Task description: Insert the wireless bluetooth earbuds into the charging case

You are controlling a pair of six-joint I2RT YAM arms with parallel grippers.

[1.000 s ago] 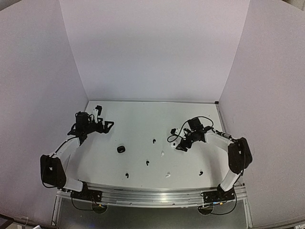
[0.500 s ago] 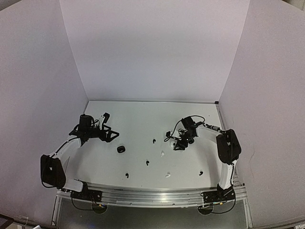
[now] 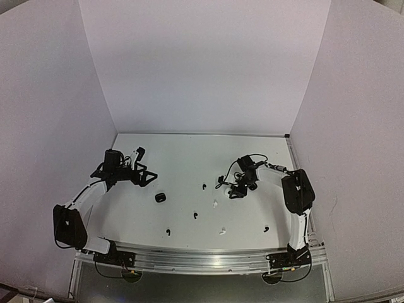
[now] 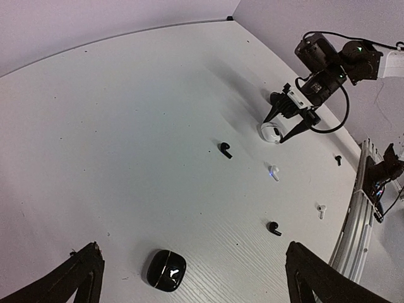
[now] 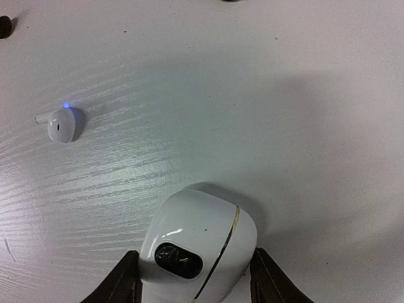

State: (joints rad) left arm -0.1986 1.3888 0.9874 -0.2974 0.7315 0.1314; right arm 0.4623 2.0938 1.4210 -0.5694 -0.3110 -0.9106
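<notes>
The right jaws stood low on the bench [image 3: 183, 148], one on each flank of the white case [image 5: 199, 246] and close against both sides; whether they pressed on it could not be told. That case lay right of centre, well clear of the bench's right and far edges. A white earbud [image 5: 62, 124] showing a blue light lay near it, apart. The left jaws hung wide and empty above the left side, with the black case [image 4: 166, 270] just ahead of them. The other earbuds [image 3: 195, 215], black and white, lay singly on the bare bench between the middle and the near rail [image 3: 208, 255], well apart from one another. The far half of the bench lay open up to the back wall [image 3: 202, 76].
</notes>
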